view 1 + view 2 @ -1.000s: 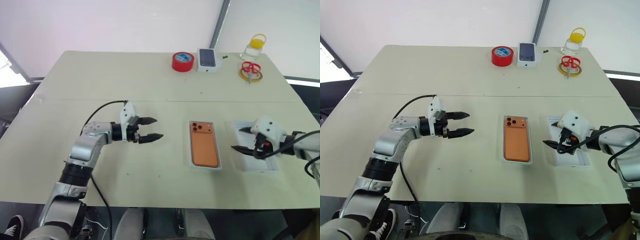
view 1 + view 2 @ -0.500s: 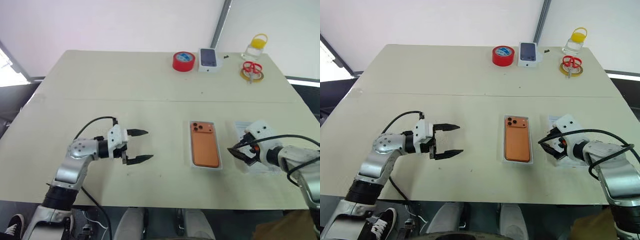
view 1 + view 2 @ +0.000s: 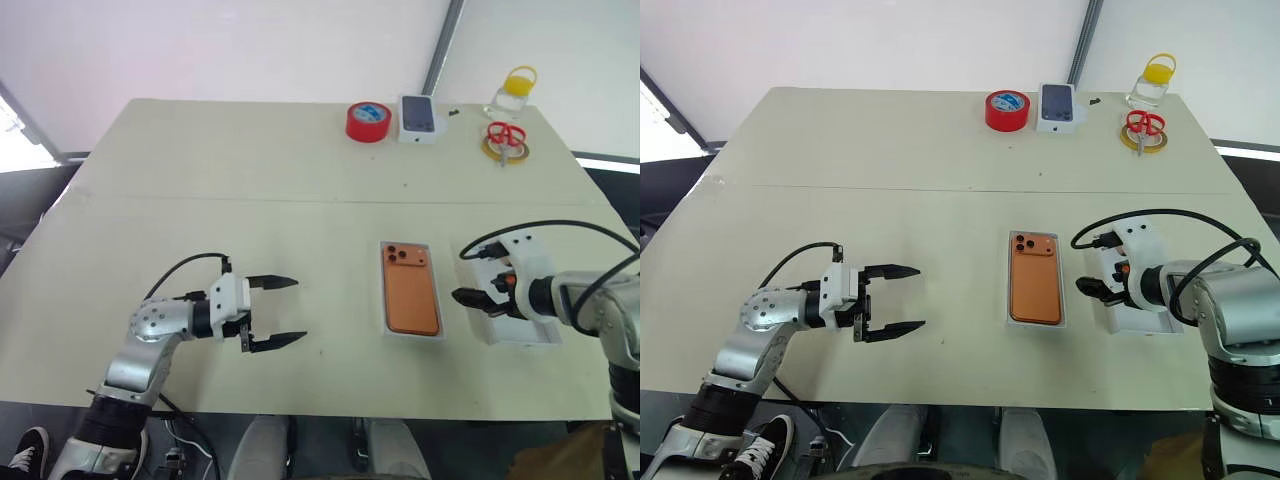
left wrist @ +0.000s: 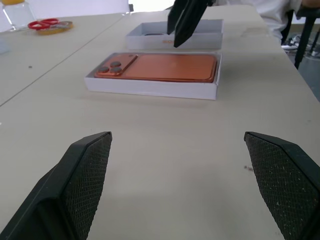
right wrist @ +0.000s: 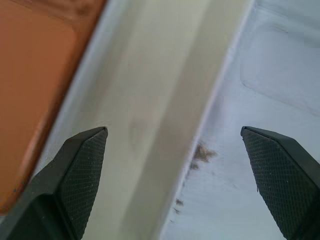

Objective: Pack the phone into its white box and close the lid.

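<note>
While boxed: slim orange phone (image 3: 411,293)

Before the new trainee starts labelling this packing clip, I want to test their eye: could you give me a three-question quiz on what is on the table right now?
1. True or false: the slim orange phone already lies in the shallow white cardboard box.
2. Which gripper hangs over the separate white lid tray: A) left gripper, B) right gripper?
3. What lies beside the red roll of tape at the table's far edge?

Key
1. True; its camera lenses face up.
2. B; both grippers are open and hold nothing.
3. A small white box with a dark phone picture.
</note>
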`<control>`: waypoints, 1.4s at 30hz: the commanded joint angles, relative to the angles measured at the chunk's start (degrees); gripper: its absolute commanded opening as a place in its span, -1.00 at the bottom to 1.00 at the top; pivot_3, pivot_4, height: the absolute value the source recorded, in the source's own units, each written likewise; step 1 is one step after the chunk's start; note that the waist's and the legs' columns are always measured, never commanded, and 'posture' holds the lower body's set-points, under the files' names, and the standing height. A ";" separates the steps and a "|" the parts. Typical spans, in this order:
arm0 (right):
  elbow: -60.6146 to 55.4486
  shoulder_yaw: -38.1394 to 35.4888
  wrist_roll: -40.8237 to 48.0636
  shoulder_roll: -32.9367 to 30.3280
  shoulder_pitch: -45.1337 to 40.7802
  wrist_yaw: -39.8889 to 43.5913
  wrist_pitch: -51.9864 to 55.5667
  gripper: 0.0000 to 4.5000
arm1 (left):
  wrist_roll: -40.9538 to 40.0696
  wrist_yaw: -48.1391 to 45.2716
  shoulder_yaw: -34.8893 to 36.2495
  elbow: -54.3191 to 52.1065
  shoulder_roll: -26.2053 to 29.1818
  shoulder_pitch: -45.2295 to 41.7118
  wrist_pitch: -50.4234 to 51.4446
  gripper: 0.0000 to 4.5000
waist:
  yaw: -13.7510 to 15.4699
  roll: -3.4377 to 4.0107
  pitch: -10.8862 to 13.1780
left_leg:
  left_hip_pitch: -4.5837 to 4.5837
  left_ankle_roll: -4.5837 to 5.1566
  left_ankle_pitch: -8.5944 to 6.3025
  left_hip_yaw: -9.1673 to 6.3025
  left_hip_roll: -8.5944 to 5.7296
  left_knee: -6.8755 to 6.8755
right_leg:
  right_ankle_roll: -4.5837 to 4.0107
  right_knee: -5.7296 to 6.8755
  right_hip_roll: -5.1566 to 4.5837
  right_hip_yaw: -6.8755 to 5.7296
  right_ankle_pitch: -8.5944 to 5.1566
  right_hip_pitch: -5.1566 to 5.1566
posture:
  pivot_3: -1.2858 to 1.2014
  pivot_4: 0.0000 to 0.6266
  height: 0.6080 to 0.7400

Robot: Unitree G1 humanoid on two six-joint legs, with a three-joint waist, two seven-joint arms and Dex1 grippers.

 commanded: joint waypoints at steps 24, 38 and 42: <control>6.36 1.02 19.13 -1.55 -1.62 -22.81 0.37 -0.97 | -0.09 3.58 -1.01 -4.86 -0.19 2.42 -3.10 1.00 | -0.07 -0.12 -0.08 | 0.07 0.01 0.00 0.03 0.11 0.02 | -0.02 0.03 0.13 -0.01 -0.01 0.04 | 0.03 -0.52 0.98; 11.37 -9.20 15.72 7.64 -7.90 -29.49 0.29 -0.97 | -0.37 3.74 -0.98 -3.77 0.49 1.10 -1.82 1.00 | -0.34 -0.21 -0.13 | 0.10 0.01 0.00 0.07 0.13 0.02 | -0.02 0.03 0.16 0.00 -0.01 0.03 | 0.03 -0.52 0.98; 12.81 -9.20 13.21 9.17 -9.90 -26.59 -7.04 -0.97 | -0.94 3.82 -1.07 -2.78 -0.22 -0.51 -0.70 1.00 | -0.09 0.02 0.00 | 0.02 0.01 0.00 0.06 0.12 0.01 | 0.14 0.04 0.18 0.00 0.08 -0.04 | 0.03 -0.52 0.98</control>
